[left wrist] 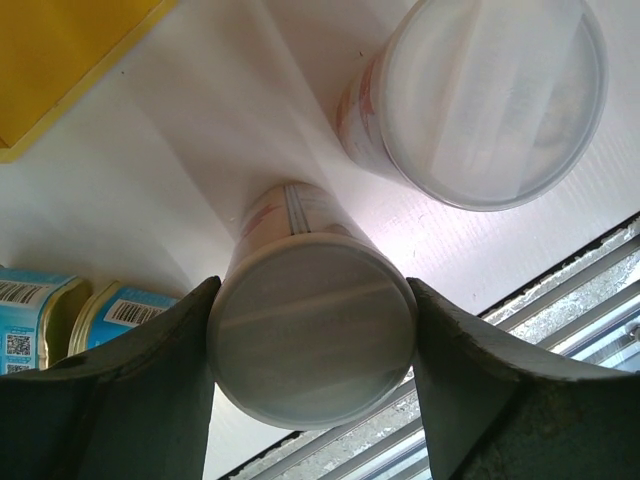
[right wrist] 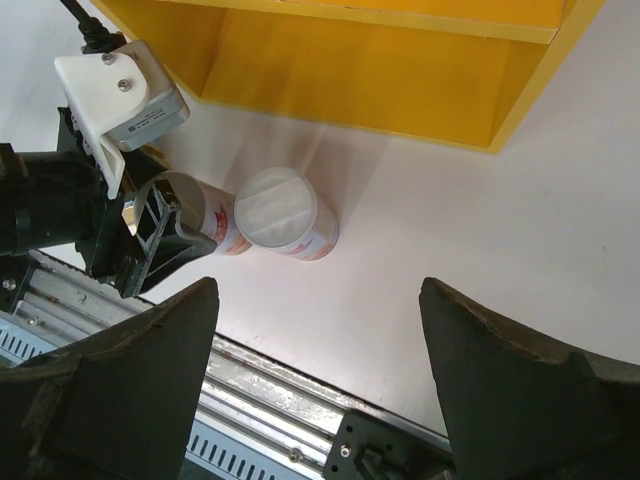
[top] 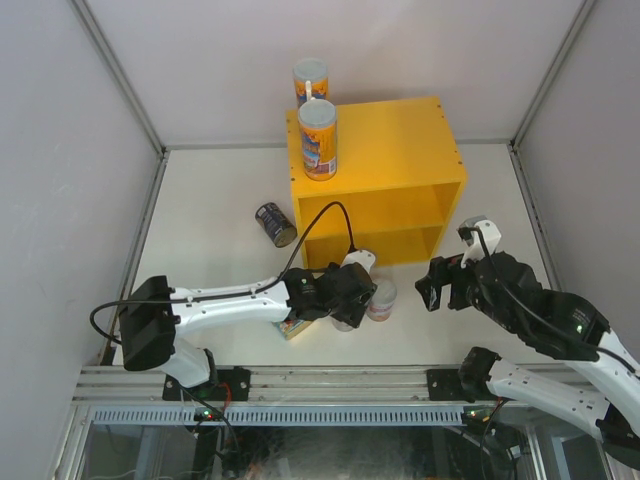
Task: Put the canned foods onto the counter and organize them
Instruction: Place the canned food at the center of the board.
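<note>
My left gripper (top: 349, 297) is shut on a short white-pink tube (left wrist: 312, 335), one finger on each side just below its white lid; it also shows in the right wrist view (right wrist: 205, 222). The second white-pink tube (top: 381, 299) stands upright right beside it (right wrist: 285, 213). Two flat blue-labelled tins (left wrist: 120, 313) lie left of the held tube. One tall orange-blue tube (top: 318, 140) stands on top of the yellow counter (top: 390, 170); the other (top: 310, 80) stands behind the counter. The dark can (top: 276, 224) lies on its side left of the counter. My right gripper (top: 447, 285) is open and empty.
White walls enclose the table on three sides. A metal rail (top: 300, 385) runs along the near edge, close to the short tubes. The counter's two open compartments (right wrist: 380, 75) face the arms. A black cable (top: 325, 225) arcs from the left wrist.
</note>
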You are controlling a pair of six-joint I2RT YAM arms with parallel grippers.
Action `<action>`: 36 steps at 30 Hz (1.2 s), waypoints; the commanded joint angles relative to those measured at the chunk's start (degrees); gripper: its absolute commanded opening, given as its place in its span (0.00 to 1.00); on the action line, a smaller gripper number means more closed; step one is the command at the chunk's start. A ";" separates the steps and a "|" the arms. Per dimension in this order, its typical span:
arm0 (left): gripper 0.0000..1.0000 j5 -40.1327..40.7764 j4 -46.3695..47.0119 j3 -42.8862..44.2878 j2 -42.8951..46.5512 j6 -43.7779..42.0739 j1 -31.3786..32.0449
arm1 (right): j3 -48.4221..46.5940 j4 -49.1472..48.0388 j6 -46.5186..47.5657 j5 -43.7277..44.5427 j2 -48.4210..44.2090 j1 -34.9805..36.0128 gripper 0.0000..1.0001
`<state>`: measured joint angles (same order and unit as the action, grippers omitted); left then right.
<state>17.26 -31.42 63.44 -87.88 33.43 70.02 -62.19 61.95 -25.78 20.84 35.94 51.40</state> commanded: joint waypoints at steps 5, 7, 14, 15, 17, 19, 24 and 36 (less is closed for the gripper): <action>0.79 1.33 3.66 -0.25 2.49 -0.64 0.08 | 1.46 -4.78 -0.25 -0.60 1.70 0.41 0.81; 0.83 1.46 3.28 -0.19 2.84 -0.58 -0.05 | 1.59 -5.27 -0.16 -0.90 2.54 0.62 0.81; 0.87 3.21 2.04 -0.82 6.52 0.43 -0.31 | 2.56 -7.98 0.47 -1.42 4.74 1.49 0.83; 0.87 3.82 1.50 -0.74 7.40 0.72 -0.28 | 2.91 -8.50 0.62 -1.68 5.09 1.63 0.83; 0.87 5.23 0.26 -0.60 9.63 1.50 -0.29 | 3.98 -9.64 0.85 -2.16 5.75 1.81 0.83; 0.87 6.95 -0.97 -0.75 12.81 2.68 -0.21 | 5.09 -10.86 0.99 -2.78 6.53 2.00 0.83; 0.87 12.24 -3.51 -2.94 21.90 6.22 -0.13 | 7.96 -14.85 1.41 -4.49 9.23 2.13 0.84; 0.85 21.51 -5.90 -6.92 33.25 11.09 2.81 | 12.18 -22.26 2.76 -6.41 16.74 1.39 0.85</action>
<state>34.02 -36.45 58.33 -55.86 41.98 71.37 -50.50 45.28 -24.36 15.25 51.11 52.97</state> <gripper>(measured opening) 0.856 0.851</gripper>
